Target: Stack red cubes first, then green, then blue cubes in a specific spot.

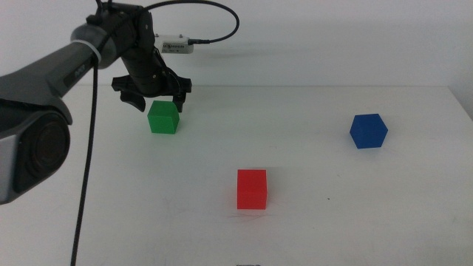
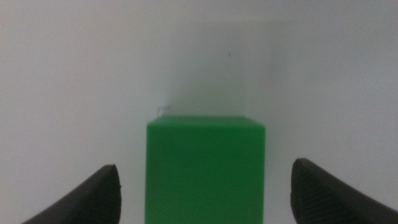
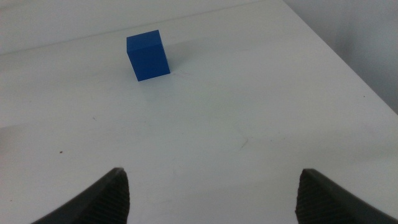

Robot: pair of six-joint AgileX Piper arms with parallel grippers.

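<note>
The green cube (image 1: 163, 117) sits on the white table at the back left. My left gripper (image 1: 156, 97) hovers just above and behind it, jaws open and apart from its sides. In the left wrist view the green cube (image 2: 205, 168) stands between the two open jaws, with gaps on both sides. The red cube (image 1: 251, 189) sits near the front centre. The blue cube (image 1: 368, 131) sits at the right; it also shows in the right wrist view (image 3: 148, 55). My right gripper (image 3: 208, 199) is open, waiting well back from the blue cube, out of the middle view.
The left arm (image 1: 52, 70) and its black cable (image 1: 92, 133) cross the left side of the table. The table's far edge (image 1: 310, 86) meets a white wall. A faint scuff (image 3: 245, 143) and a tiny dark dot (image 3: 60, 151) mark the tabletop.
</note>
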